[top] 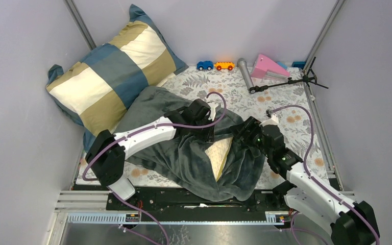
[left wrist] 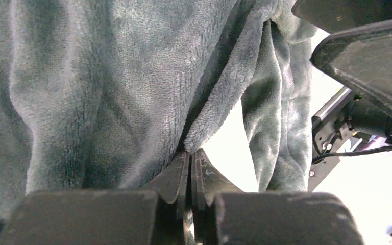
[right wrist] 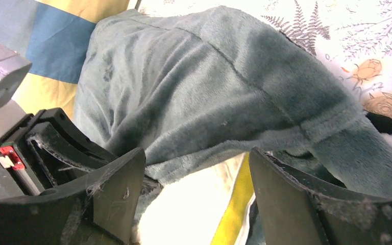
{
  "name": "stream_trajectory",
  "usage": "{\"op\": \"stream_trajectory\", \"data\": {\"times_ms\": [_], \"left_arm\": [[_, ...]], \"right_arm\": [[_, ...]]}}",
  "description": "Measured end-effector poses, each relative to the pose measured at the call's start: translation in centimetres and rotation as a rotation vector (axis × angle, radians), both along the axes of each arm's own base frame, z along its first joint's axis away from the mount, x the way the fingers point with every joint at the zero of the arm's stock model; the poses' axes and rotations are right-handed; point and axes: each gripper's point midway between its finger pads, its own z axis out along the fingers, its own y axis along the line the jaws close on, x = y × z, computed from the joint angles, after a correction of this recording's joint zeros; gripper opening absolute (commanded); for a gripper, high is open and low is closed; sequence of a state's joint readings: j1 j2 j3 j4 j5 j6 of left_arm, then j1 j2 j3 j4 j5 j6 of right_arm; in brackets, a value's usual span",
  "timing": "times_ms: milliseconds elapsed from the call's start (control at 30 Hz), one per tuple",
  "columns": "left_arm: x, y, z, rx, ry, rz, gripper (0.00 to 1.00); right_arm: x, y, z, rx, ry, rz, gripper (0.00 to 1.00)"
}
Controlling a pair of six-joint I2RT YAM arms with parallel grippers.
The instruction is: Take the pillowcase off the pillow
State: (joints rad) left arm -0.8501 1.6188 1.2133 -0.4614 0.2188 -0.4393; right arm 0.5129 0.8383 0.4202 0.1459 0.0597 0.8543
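The pillowcase point(top: 184, 148) lies crumpled mid-table, its plain dark grey plush face showing. The cream pillow point(top: 218, 155) with its yellow band peeks out of the case's open mouth. My left gripper point(top: 207, 125) is shut on the hem of the pillowcase point(left wrist: 132, 92); in the left wrist view its fingertips point(left wrist: 191, 152) pinch the fabric edge. My right gripper point(top: 241, 133) is open at the mouth; in the right wrist view its fingers point(right wrist: 122, 178) straddle the pillow's corner point(right wrist: 184, 209) and yellow band point(right wrist: 237, 199), under the grey hem point(right wrist: 209, 92).
A big blue, tan and cream checked cushion point(top: 109, 71) leans at the back left. Toy cars point(top: 215, 65), a grey cylinder point(top: 244, 73), a pink wedge point(top: 268, 66) and a black tripod point(top: 286, 81) lie along the back. Walls close in on both sides.
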Motion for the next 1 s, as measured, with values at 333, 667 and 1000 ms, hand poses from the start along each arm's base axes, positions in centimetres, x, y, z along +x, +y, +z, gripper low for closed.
{"op": "stream_trajectory", "data": {"times_ms": [333,667,1000], "left_arm": [[1.5,0.2,3.1,-0.045,-0.108,0.061,0.00],[5.8,1.8,7.3,-0.167,-0.214,0.226,0.00],[7.5,3.3,3.9,-0.068,-0.201,0.311,0.00]], "right_arm": [[-1.8,0.4,-0.9,0.012,0.038,0.063,0.77],[-3.1,1.7,-3.3,0.034,0.156,0.137,1.00],[-4.6,3.4,-7.6,0.095,0.333,0.195,0.84]]}}
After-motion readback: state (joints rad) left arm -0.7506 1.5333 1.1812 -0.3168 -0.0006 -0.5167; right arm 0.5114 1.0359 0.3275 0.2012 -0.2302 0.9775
